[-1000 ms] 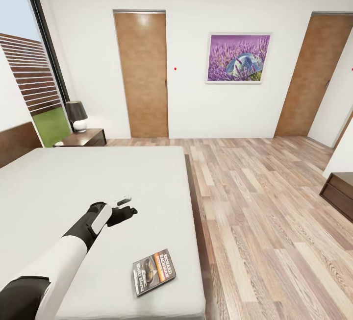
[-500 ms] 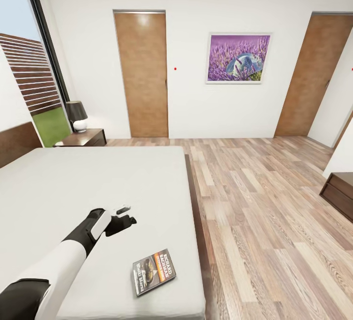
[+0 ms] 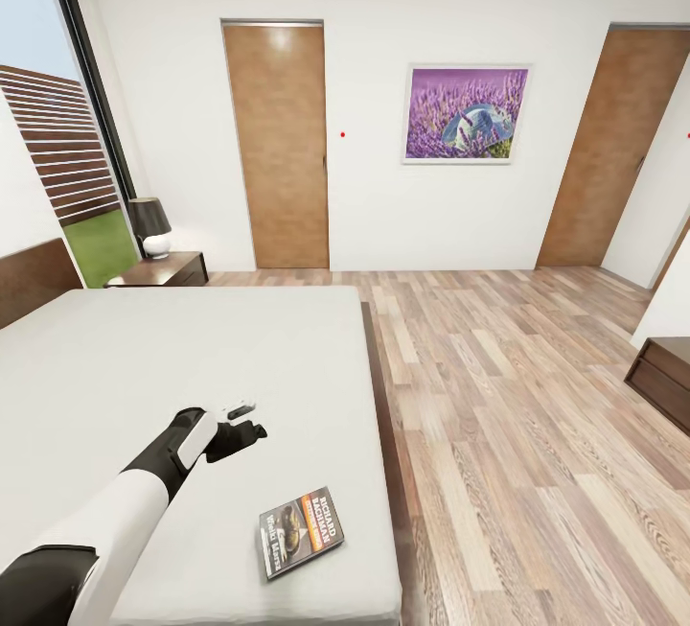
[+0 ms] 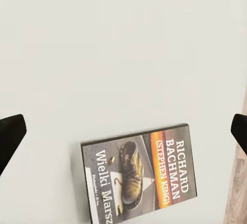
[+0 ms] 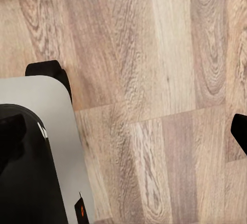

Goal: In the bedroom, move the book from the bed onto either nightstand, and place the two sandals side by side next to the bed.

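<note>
The book (image 3: 300,530) lies flat near the front right corner of the bed (image 3: 192,358), dark cover up with white lettering. My left gripper (image 3: 247,432) hovers over the grey mattress, a little beyond the book and to its left. In the left wrist view the book (image 4: 139,177) lies below the open gripper (image 4: 123,131), whose fingertips (image 4: 10,136) stand wide apart with nothing between them. A dark nightstand (image 3: 163,269) stands at the bed's far side near the window. My right gripper (image 5: 123,131) hangs open over the wood floor. The sandals are out of view.
A black lamp (image 3: 150,226) stands on the nightstand. Two brown doors (image 3: 280,147) and a purple picture (image 3: 467,114) are on the far wall. A dark wood cabinet (image 3: 661,377) sits at the right edge. Open plank floor (image 3: 517,415) stretches right of the bed. My base (image 5: 36,152) shows beside the right gripper.
My left gripper has drawn back a little toward the near side of the bed, closer to the book, and then held still. The book has not moved.
</note>
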Robot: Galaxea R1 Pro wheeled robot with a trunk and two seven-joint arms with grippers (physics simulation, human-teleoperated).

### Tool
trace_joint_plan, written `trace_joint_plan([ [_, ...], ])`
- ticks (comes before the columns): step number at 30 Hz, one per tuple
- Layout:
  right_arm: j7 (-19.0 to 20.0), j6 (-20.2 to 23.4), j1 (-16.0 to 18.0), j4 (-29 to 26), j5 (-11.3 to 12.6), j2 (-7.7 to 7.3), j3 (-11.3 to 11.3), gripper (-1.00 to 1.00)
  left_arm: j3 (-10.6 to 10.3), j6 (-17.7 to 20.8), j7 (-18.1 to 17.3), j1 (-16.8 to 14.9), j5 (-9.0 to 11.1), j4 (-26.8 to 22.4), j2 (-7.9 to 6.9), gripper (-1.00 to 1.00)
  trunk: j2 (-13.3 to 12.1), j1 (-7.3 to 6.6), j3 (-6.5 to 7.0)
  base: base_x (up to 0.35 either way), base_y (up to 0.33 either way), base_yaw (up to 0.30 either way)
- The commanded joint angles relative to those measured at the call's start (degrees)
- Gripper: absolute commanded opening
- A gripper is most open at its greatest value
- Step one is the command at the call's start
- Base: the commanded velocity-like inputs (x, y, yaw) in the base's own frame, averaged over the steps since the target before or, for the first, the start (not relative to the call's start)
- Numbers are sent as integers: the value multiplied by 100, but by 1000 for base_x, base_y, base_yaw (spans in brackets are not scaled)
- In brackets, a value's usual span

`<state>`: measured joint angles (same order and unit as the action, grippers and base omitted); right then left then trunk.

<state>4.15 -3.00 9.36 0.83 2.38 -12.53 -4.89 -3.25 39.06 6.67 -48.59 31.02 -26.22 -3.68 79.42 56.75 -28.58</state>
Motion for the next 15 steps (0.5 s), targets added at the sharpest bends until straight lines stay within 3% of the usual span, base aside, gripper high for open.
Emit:
trace_joint_plan([
  [1,31,-25,4,9,26,-2,-44,100,-34,18,49,-2,60,-11,-5,100,3,0,-6,0,0,0],
  [8,32,-25,4,5,26,-4,-46,100,-33,21,48,-2,61,-11,-6,100,3,0,-6,0,0,0],
  [15,23,-17,-1,-182,32,38,-73,100,-232,-18,61,225,17,-236,-24,100,3,0,-6,0,0,0],
])
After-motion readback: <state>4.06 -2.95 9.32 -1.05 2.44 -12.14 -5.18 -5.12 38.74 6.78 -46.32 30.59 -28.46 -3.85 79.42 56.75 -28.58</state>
